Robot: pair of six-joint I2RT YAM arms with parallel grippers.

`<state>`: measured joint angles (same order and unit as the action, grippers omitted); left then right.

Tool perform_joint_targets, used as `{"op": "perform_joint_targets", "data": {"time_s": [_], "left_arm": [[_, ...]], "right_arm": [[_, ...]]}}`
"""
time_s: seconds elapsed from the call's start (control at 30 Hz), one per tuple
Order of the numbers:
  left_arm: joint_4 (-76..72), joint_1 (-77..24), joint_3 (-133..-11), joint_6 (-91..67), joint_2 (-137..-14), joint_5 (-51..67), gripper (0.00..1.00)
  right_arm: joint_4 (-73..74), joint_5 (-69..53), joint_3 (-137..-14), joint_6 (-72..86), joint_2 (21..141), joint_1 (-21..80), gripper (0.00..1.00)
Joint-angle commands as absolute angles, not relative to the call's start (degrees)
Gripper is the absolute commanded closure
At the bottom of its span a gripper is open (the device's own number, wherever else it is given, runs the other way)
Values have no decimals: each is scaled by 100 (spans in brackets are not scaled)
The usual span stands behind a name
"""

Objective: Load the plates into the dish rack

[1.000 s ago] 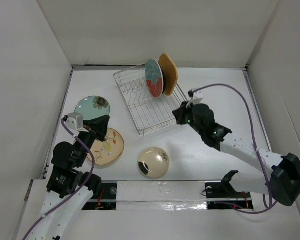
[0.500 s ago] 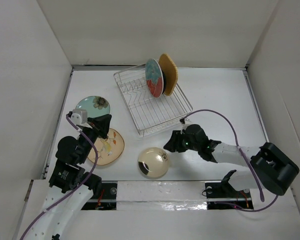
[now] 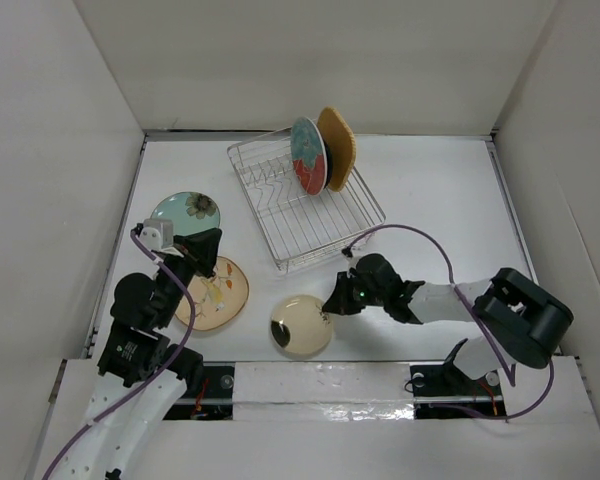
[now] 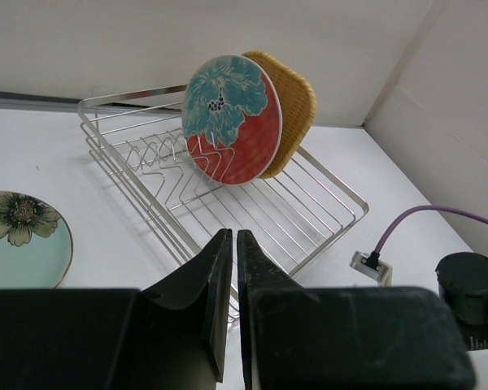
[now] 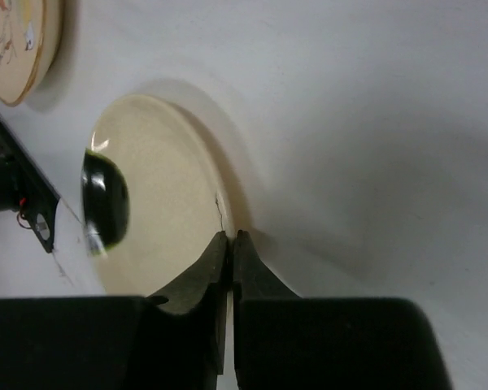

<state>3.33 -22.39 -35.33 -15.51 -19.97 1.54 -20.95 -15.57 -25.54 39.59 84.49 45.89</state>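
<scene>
The dish rack (image 3: 310,228) stands at the back centre; it also shows in the left wrist view (image 4: 309,211). The red patterned plate (image 3: 307,155) and the orange plate (image 3: 337,148) stand upright in it. The cream plate with a dark mark (image 3: 301,325) lies flat near the front. My right gripper (image 3: 332,303) is shut, low on the table, its tips touching that plate's right rim (image 5: 159,195). My left gripper (image 3: 206,262) is shut and empty above the beige floral plate (image 3: 220,292). The pale teal flowered plate (image 3: 175,212) lies behind it. A small black plate stands in the rack between the red patterned plate and the orange plate.
White walls close in the table on the left, back and right. My right arm lies low across the front right, trailing a purple cable (image 3: 420,235). The near edge has a glossy white strip (image 3: 320,380).
My right arm has swung down from beside the rack to the cream plate's right rim, and the plate has slid slightly left. My left arm shifted slightly at first, then stayed still.
</scene>
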Motion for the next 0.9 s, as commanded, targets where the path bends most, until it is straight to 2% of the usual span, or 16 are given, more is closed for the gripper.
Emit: {"op": "perform_joint_targets", "data": {"time_s": [0.0,0.2,0.33,0.43,0.6,0.63,0.77,0.87], "left_arm": [[105,-2215,-3586,-1512,-1837,264,95],[88,-2215,-3586,-1521,-1679,325,95],[70,-2215,-3586,-1521,-1582,351,95],[53,-2215,-3577,-1529,-1503,421,95],[62,-2215,-3577,-1547,-1380,475,95],[53,-2215,-3577,-1547,-1354,466,96],[70,-2215,-3577,-1547,-1292,448,96],[70,-2215,-3577,-1556,-1344,474,96]], "right_arm": [[-1883,-1486,-2856,3841,8202,4824,100],[-643,-1108,-3637,3245,6980,4992,100],[-255,-84,-4840,2647,6469,4992,100],[60,1136,-6131,2014,6915,4931,100],[544,2730,-8632,769,8722,4816,100],[623,3377,-9005,582,9006,4816,100],[502,4741,-10457,-595,10246,4816,100],[151,5420,-11292,-1509,11063,4816,100]]}}
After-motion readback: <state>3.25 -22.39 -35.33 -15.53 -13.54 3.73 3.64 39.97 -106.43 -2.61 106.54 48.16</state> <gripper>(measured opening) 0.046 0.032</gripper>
